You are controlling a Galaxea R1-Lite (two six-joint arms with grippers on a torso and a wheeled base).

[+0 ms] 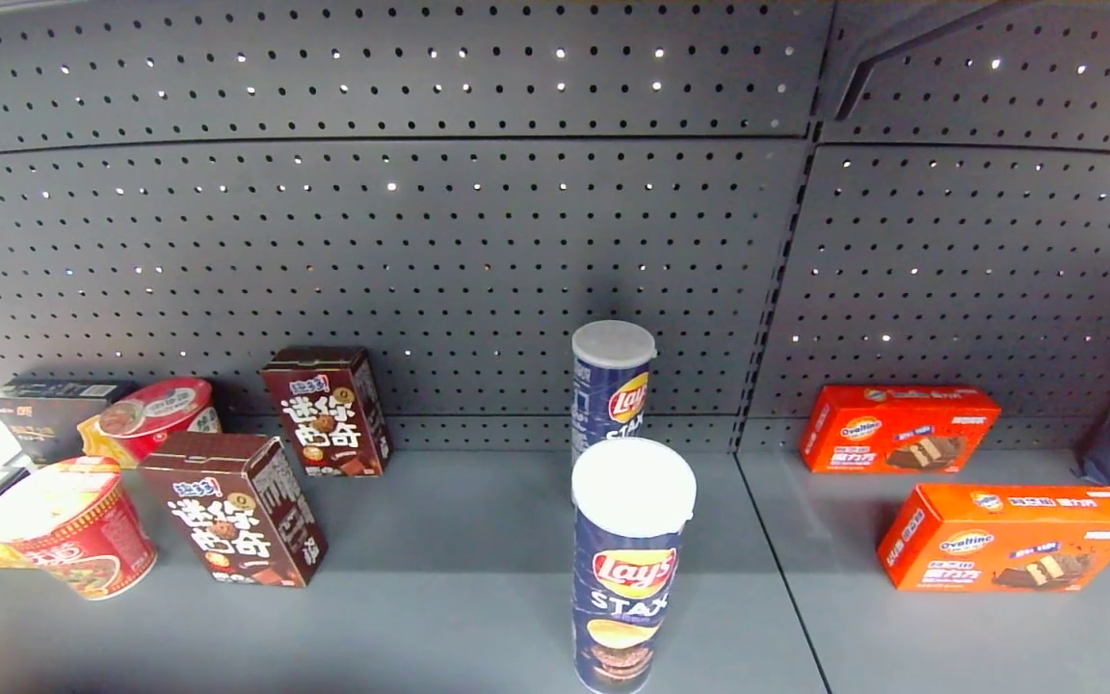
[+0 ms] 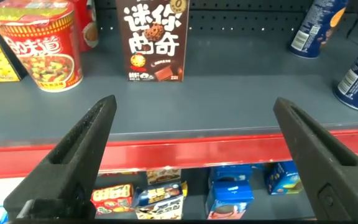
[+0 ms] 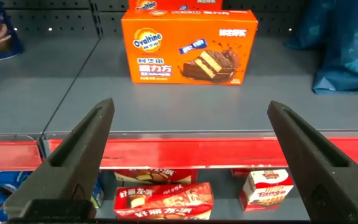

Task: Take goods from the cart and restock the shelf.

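Left wrist view: left gripper (image 2: 194,104), jaws apart, empty, at shelf (image 2: 241,99) edge; brown biscuit box (image 2: 156,38) beyond. Right gripper (image 3: 191,104), jaws apart, empty; orange cake box (image 3: 188,45) beyond.

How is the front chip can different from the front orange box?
The front chip can is round and dark blue with a white lid, while the front orange box is flat-sided and bright orange. The can stands tall and upright, and the box sits wide and low. Both rest on the same grey shelf.
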